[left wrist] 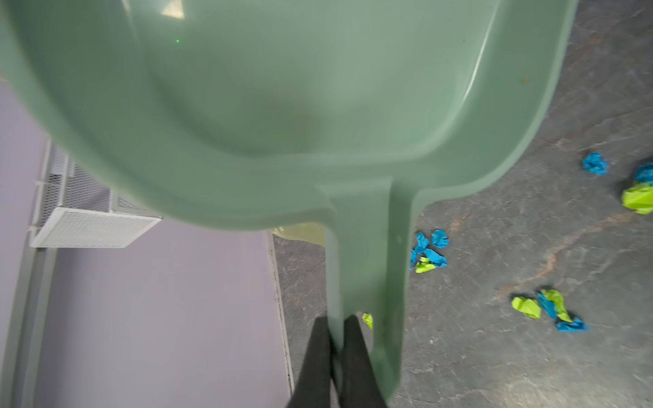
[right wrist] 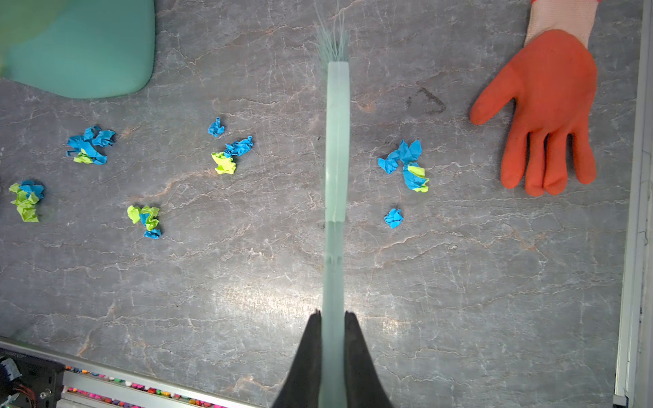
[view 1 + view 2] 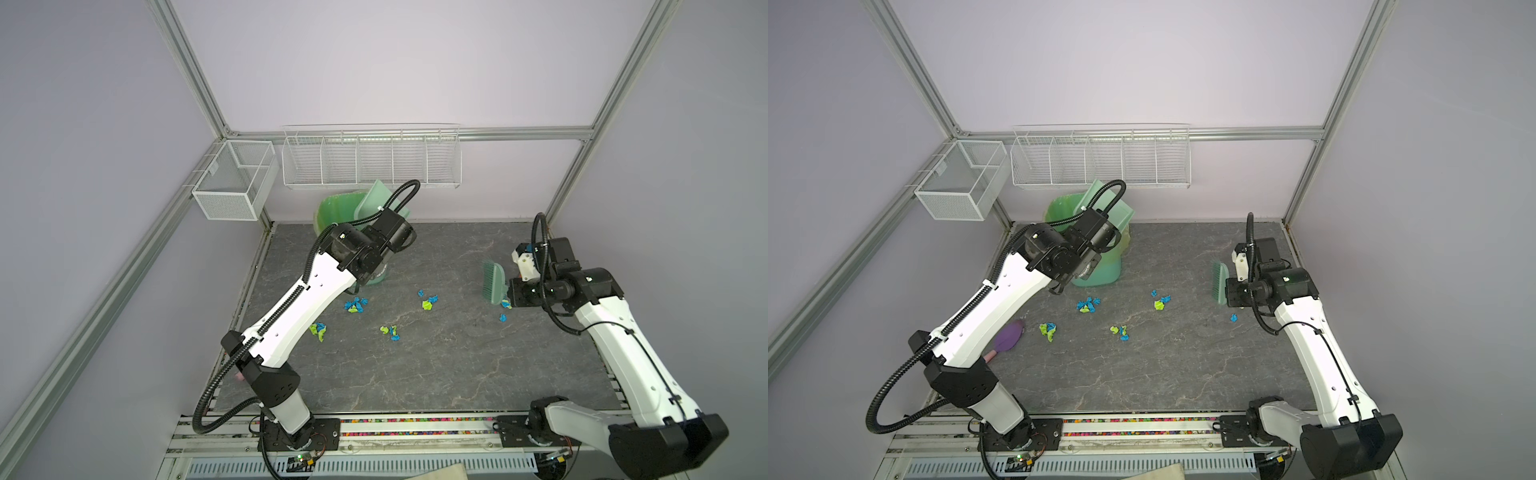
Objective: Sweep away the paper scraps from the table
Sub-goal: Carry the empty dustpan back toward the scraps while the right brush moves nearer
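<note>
Now, left pincer (image 1: 335, 318) clamped on the raised dustpan (image 1: 282, 106), right pincer (image 2: 332, 312) gripping the brush (image 2: 337, 141), paper scraps (image 3: 390, 330) dot the mid-frame tabletop (image 3: 436, 374): sweeping looks barely begun; next, likely, pan down beside them.

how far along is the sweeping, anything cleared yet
Done: both tools are picked up. In hand: left gripper shut on the dustpan handle, raised near the green bin; right gripper shut on the brush. The dustpan looks empty. Left: several clumps of paper scraps lie scattered on the table.
</note>
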